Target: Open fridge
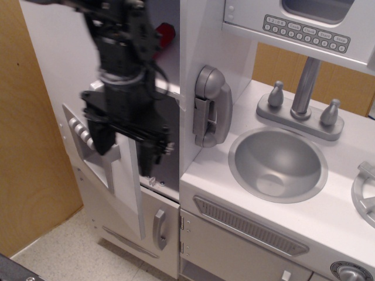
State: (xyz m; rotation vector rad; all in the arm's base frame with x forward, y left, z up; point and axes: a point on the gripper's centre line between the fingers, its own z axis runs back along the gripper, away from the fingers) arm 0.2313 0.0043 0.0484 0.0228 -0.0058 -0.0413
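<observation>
Only writing I can spot is on the microwave's grey button strip (pixel 306 33), tiny printed labels on each key, way too small and blurry to actually read.
</observation>
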